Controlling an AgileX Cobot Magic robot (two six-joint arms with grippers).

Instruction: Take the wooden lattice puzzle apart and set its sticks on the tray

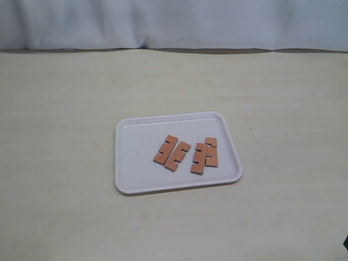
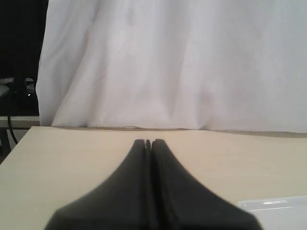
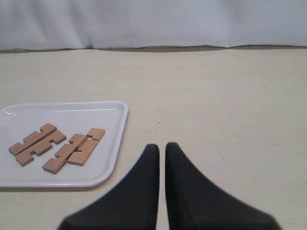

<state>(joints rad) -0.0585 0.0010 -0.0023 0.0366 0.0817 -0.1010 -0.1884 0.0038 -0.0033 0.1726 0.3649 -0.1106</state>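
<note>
Closest to your wrist cameras, the black left gripper [image 2: 148,142] has its fingers pressed together on nothing. It hangs above the pale wooden table [image 1: 65,109], with one corner of the flat white plastic tray [image 2: 273,207] at the edge of its view. Your black right gripper [image 3: 162,146] is closed to a hairline slit and is also empty, over bare table just beside that tray.

On the tray lie all four short reddish-brown notched wooden sticks [image 1: 178,156]. They lie flat in two side-by-side pairs towards its right half. None is interlocked, so the wooden lattice puzzle is fully apart and no grid is to be seen. Behind everything hangs a white cloth backdrop [image 1: 174,22].

I judge the task complete, since no stick lies on the table. Your next move need only be to hold both arms clear of the tray and park them.
</note>
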